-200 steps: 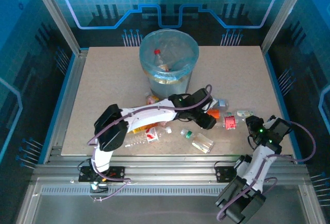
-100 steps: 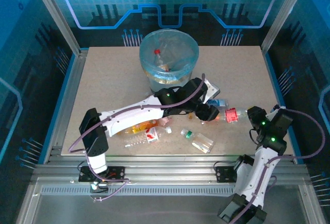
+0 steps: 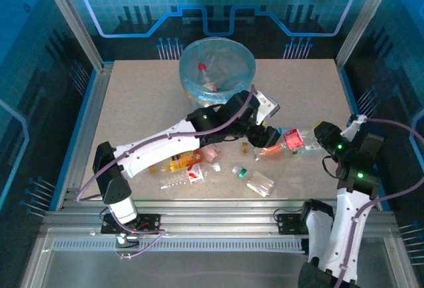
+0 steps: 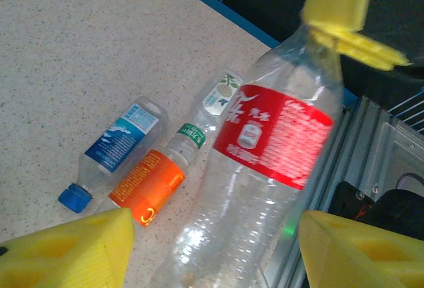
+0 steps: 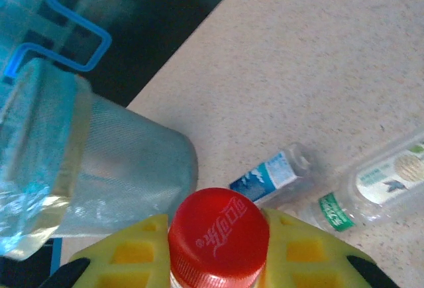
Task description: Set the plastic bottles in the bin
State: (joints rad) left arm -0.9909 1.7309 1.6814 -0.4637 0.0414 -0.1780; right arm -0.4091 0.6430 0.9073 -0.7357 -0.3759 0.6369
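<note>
Pinching the red-labelled bottle (image 4: 278, 136) by its red-capped neck with the right gripper (image 5: 215, 251), fingers pressed tight on it, and holding it, by the look of it, off the table (image 3: 139, 116) at centre right. Hanging the left gripper (image 4: 215, 235) with fingers spread wide either side of that bottle's lower end, apparently gripping nothing. Showing at least one red-capped bottle (image 3: 203, 69) already lying inside the bin (image 3: 250, 76), standing at the far middle of the table. Leaving plenty to clear: an orange-labelled bottle (image 4: 147, 187), a blue-labelled bottle (image 4: 112, 149) and a green-banded bottle (image 4: 199, 126) lying together beneath the held one, plus a yellow bottle (image 3: 175, 163), a crushed clear bottle (image 3: 177, 180) and a green-capped bottle (image 3: 255, 179) nearer the front edge. Looking, on this evidence, well under halfway through, with the held bottle next for the bin.
</note>
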